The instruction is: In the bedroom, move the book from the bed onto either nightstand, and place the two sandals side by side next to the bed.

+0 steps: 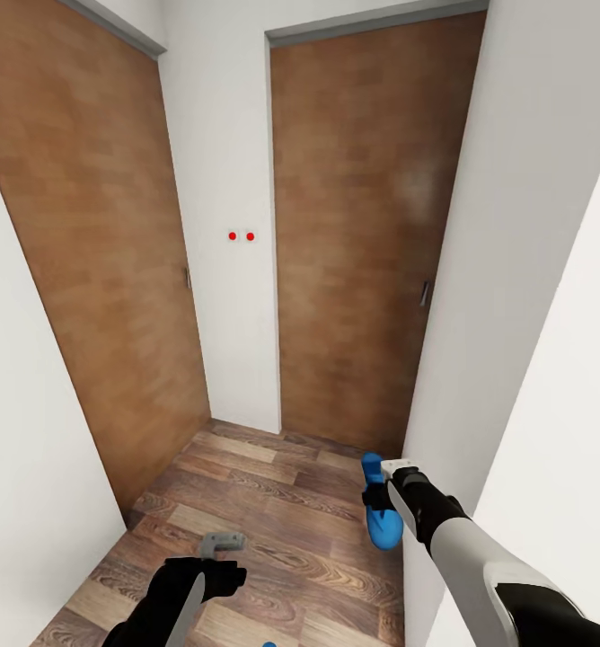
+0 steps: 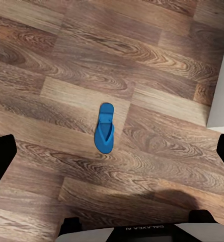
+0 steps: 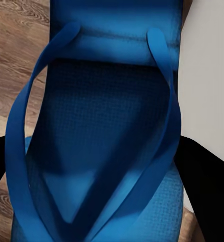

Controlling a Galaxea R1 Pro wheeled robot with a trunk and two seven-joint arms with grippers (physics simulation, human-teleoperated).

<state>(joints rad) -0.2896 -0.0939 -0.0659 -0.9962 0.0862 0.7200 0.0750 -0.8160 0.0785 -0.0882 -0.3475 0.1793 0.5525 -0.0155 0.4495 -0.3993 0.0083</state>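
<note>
the robot stands in a narrow hallway facing two closed wooden doors, the left door (image 1: 84, 261) and the right door (image 1: 363, 243), with a white wall between them, so the bedroom, bed, book and nightstand are not before it here. the right gripper (image 1: 378, 503) is clamped on a blue sandal (image 1: 380, 517), which is held roughly level just beside the white wall corner (image 1: 444, 377); in the right wrist view that held sandal's strap side (image 3: 96, 131) faces the camera between the dark fingers (image 3: 202, 186), with the wall close alongside. the left gripper (image 1: 224, 550) hangs low over the wood floor (image 1: 273, 530) with nothing in it, its fingers (image 2: 1, 159) spread wide at the edges of the left wrist view, and the second blue sandal (image 2: 104, 128) lies flat on the floor below it, well apart from the fingers. the main risk, as i judge it, is the tight passage: turning or rolling on could drag the held sandal against the wall corner and twist it out of the grasp, since it seems pinched across its middle with heel and toe sticking out. the base could also roll over or nudge the sandal on the floor. if the left arm goes for that one, its thin, flat sole may let the fingers scrape the boards and skid it away. both doors look shut, so driving ahead would only meet wood.
</note>
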